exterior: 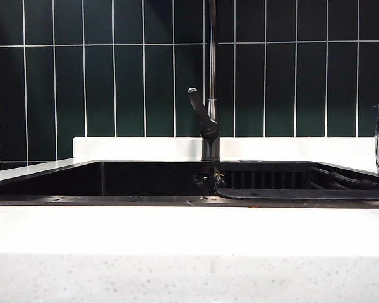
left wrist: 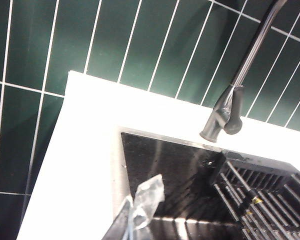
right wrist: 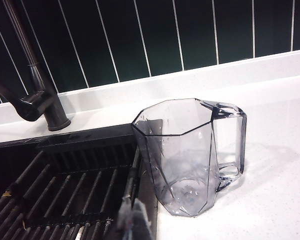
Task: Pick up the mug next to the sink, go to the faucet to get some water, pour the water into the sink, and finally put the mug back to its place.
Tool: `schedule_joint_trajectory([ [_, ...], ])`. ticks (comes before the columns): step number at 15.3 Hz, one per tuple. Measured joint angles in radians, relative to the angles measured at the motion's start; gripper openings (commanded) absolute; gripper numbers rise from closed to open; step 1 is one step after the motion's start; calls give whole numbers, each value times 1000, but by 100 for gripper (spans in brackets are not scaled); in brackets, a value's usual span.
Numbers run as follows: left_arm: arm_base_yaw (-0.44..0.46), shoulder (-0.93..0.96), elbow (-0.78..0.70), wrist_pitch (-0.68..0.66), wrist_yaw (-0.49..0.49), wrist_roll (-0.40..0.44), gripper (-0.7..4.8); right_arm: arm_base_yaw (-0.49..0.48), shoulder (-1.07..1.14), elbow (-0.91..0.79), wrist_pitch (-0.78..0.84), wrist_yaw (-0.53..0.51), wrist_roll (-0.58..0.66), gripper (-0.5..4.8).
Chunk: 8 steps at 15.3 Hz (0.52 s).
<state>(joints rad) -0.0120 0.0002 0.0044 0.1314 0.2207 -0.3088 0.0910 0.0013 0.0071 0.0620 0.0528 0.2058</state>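
Currently, white speckled worktop [exterior: 189, 233] meets dark green tiled wall [exterior: 114, 82]. Left claw [left wrist: 135, 215], closed, empty, hangs over black rectangular sink [left wrist: 165, 170]. Right claw [right wrist: 135, 220], closed, empty; clear faceted handled mug [right wrist: 187, 155] stands upright just beyond it, dark slim faucet [right wrist: 37, 85] farther off.

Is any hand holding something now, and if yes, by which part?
Nothing is held. The mug stands free on the counter beside the sink; left hand and right hand are shut, empty.

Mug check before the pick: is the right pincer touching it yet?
Apart. The right wrist view shows counter between the shut right pincer and the mug.
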Motion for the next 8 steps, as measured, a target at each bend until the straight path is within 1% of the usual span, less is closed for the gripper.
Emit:
schedule_joint_trajectory([
  [8, 0, 0, 0, 0, 0, 5, -5, 0, 0, 0, 0, 0, 0, -2],
])
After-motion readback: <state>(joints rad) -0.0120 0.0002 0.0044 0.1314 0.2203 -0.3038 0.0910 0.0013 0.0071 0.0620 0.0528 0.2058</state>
